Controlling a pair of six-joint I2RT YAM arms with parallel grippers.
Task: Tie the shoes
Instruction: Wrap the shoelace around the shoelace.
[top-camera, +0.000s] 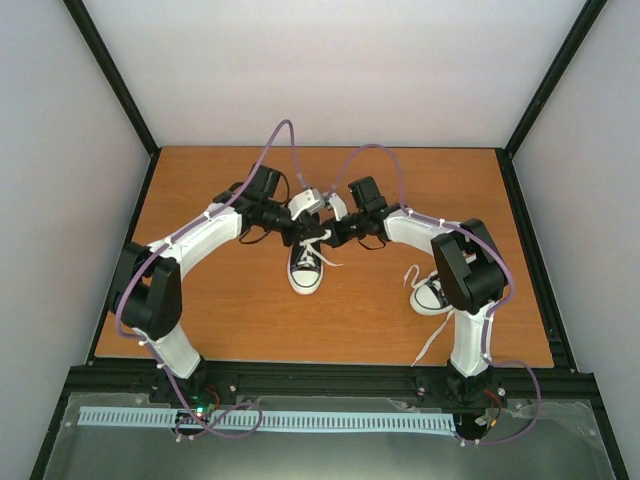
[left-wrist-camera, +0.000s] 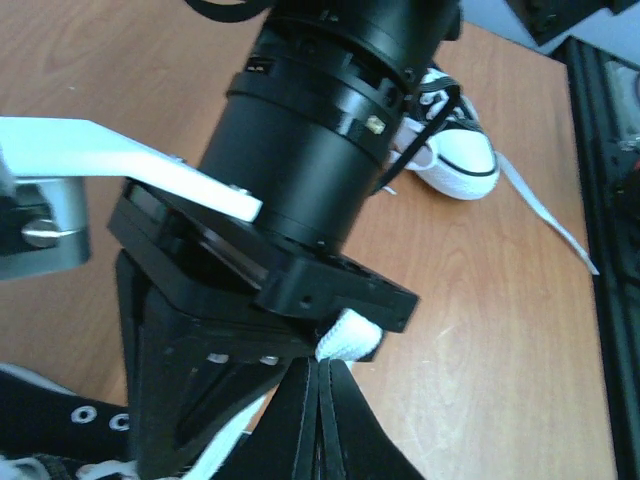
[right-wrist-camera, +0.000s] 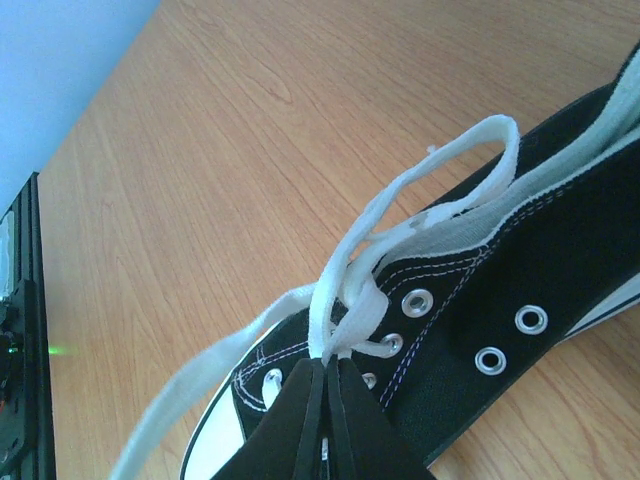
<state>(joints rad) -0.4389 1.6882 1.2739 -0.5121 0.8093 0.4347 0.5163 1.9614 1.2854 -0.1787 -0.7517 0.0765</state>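
My right gripper (right-wrist-camera: 325, 372) is pinched fully closed on a white lace (right-wrist-camera: 400, 200) just above the eyelets of the middle shoe (top-camera: 306, 265). My left gripper (left-wrist-camera: 320, 385) is closed too, with a bunch of lace caught at its tips. The middle shoe sits mid-worktop (top-camera: 220, 310), the other shoe (top-camera: 430, 293) beside my right arm.

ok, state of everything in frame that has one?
left gripper: shut on lace end
right gripper: shut on lace strands
middle shoe: upright, no finished bow
second shoe: upright, untied
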